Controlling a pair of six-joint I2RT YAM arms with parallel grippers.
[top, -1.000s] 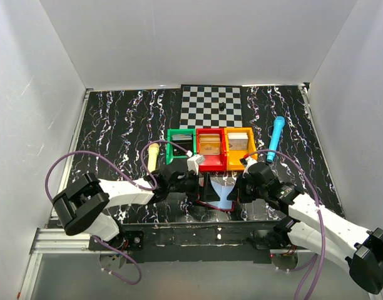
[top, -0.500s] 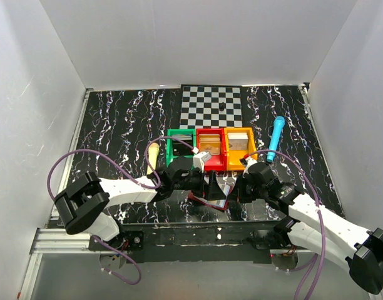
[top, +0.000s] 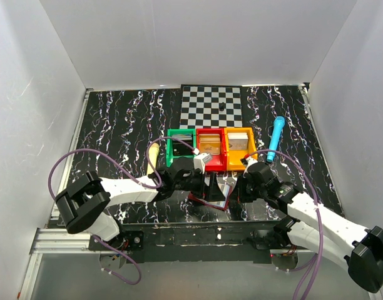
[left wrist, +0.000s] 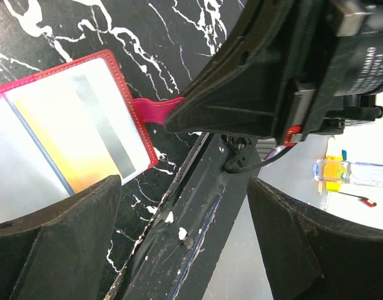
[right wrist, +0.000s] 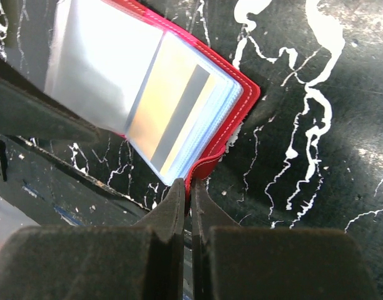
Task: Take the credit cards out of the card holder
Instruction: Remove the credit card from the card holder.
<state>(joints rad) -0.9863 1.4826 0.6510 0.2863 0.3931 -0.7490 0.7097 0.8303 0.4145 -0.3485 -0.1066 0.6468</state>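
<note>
**Card holder** open near the front edge of the marbled surface, a striped card visible in its clear sleeve. Right pincer is clamped on the holder's red tab. Left pincer is spread wide, just beside the holder.

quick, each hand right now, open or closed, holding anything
left hand: open, holding nothing
right hand: closed on the red tab of the card holder

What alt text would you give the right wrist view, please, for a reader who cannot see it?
The right pincer is shut on the red tab of the open card holder, seen from close above. A yellow-orange card with a grey stripe shows through its clear sleeve, with the black white-veined table beyond.
</note>
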